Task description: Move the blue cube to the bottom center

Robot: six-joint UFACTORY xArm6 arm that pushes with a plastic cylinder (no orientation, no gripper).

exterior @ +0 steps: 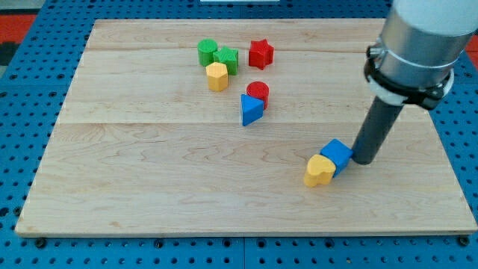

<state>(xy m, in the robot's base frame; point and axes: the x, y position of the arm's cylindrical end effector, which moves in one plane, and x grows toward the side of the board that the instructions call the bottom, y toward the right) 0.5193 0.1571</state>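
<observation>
The blue cube [337, 155] lies on the wooden board [149, 172] at the view's lower right. A yellow heart-shaped block [319, 171] touches its lower left side. My tip [364, 159] is at the cube's right side, touching it or very close to it. The dark rod rises from there to the grey arm at the view's top right.
A blue triangular block [251, 110] and a red cylinder [258, 93] sit near the centre. Further up are a yellow hexagonal block [216, 76], a green cylinder [207, 52], a green block [226, 59] and a red star [261, 54]. A blue pegboard surrounds the board.
</observation>
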